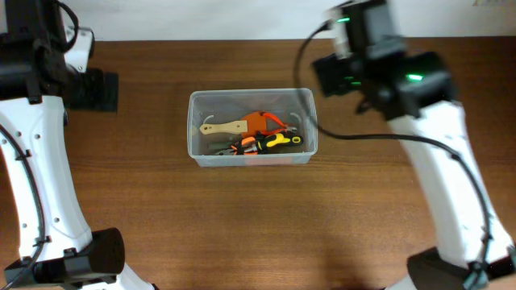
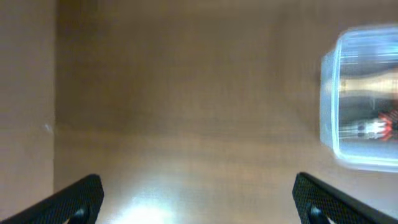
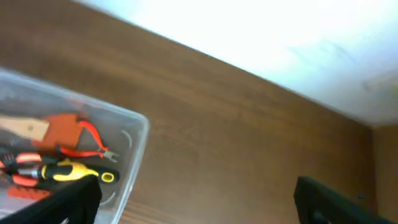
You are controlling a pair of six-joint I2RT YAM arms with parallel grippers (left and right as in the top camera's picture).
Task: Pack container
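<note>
Container [image 1: 250, 162] noted at mid-table [image 1: 242, 234], somewhat toward the far edge, upright and lidless. Tools are piled inside. A wooden-handled piece [image 1: 219, 127] is laid lengthwise, with an orange tool [image 1: 262, 122] and a yellow-and-black handled tool [image 1: 278, 141] crossed beside it. They are judged to be laid flat so all sit below the rim. No loose tools are seen on the wood. Left gripper [image 2: 198, 190] is held well apart on the container's left, fingers spread wide, nothing between. Right gripper [image 3: 196, 196] is held near the far right corner, likewise spread and empty. Packing is judged near complete.
</note>
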